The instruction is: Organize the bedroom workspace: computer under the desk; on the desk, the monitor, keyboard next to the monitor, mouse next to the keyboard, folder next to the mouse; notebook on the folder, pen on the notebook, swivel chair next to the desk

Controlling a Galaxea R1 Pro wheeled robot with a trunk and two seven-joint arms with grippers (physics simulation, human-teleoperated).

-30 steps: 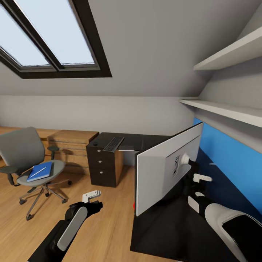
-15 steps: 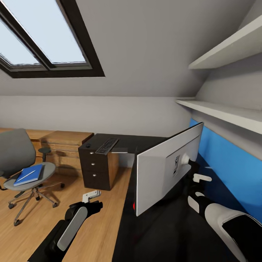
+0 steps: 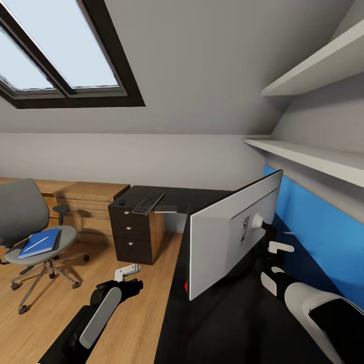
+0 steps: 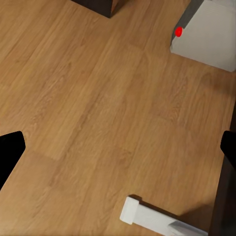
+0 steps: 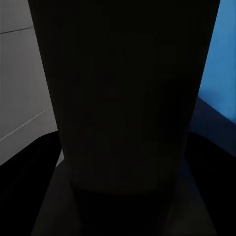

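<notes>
Attic bedroom [image 3: 202, 60]: sloped pale grey walls, dark-framed skylight upper left, light wood floor [image 3: 136, 313] below. Long glossy black table [image 3: 227, 323] along the blue back panel [image 3: 313, 222], running on to a dark drawer unit [image 3: 132, 232] at its far end. Held up over the table by the right end effector, turned edge-on with its white-grey back showing: the monitor [image 3: 227, 237], red light at its lower corner. Well apart to the left, on the floor: the swivel chair [image 3: 30, 227], grey, with the blue folder [image 3: 41, 242] flat on its seat and a slim white pen [image 3: 38, 241] lying on the folder. On top of the drawer unit, at the far end of the table: the keyboard [image 3: 148, 202], flat and dark.

Right end effector [image 3: 270, 242] holding the monitor by its stand [image 5: 123, 98], which looms close and dark in the right wrist view. Left end effector [image 3: 126, 273] hanging over bare floor beside the table edge, released and wide open, dark fingertips [image 4: 11, 150] far apart with nothing between them. In the left wrist view, the monitor's lower corner with its red light.
</notes>
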